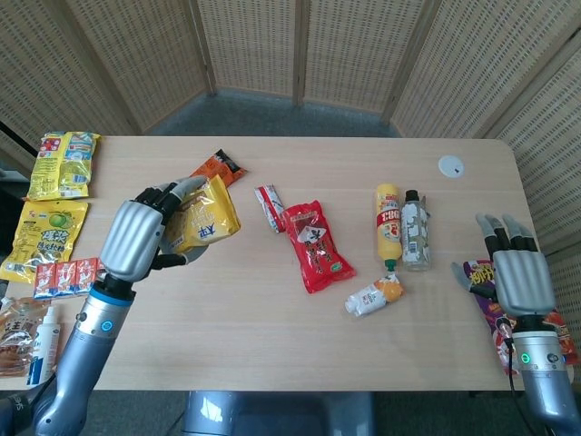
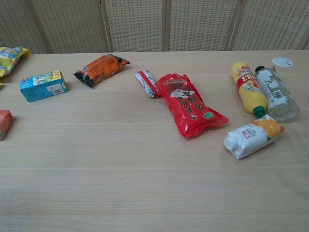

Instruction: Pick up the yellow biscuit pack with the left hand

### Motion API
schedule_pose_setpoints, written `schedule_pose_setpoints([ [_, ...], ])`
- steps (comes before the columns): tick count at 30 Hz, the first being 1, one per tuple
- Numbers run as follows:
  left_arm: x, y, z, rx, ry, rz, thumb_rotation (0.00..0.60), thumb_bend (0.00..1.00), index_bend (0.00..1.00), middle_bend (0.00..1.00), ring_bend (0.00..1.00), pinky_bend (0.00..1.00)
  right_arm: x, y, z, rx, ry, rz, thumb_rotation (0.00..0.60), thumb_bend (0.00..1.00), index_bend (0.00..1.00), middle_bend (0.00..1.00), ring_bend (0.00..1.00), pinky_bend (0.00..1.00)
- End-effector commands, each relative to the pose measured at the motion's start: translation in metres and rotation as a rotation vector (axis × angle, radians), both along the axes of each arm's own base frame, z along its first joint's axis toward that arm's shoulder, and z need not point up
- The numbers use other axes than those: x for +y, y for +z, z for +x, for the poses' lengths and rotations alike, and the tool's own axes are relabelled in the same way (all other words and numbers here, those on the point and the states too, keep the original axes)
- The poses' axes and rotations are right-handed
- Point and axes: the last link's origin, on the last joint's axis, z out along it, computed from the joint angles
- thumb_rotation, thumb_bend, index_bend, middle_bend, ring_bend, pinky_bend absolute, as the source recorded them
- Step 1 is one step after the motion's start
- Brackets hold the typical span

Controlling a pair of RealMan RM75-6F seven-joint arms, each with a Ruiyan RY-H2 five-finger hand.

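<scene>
My left hand grips the yellow biscuit pack and holds it well above the table, over the left part of it in the head view. Its fingers wrap round the pack's left side. The chest view shows neither the pack nor the left hand. My right hand hovers at the table's right edge with its fingers straight and apart, holding nothing.
An orange snack bag and a blue box lie at the far left. A red pouch, a small red-white sachet, a yellow bottle, a clear bottle and a juice carton lie to the right. Yellow bags line the left edge.
</scene>
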Motion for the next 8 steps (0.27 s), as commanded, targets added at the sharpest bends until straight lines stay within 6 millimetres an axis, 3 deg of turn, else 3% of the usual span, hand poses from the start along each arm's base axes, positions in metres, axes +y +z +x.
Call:
schedule_pose_setpoints([
  [1,-0.0033,0.0019,0.0003,0.005,0.002,0.005,0.6,0.52,0.66,0.59,0.74,0.73,0.0022,0.0021,-0.0003,-0.009,0.0,-0.005,0.067,0.33,0.0,0.09,0.0,0.15],
  [8,-0.0035,0.0036,0.0006,0.011,0.002,0.012,0.6,0.51,0.66,0.59,0.74,0.73,0.0035,0.0034,-0.0024,-0.004,-0.004,-0.006,0.072,0.32,0.0,0.09,0.0,0.15],
])
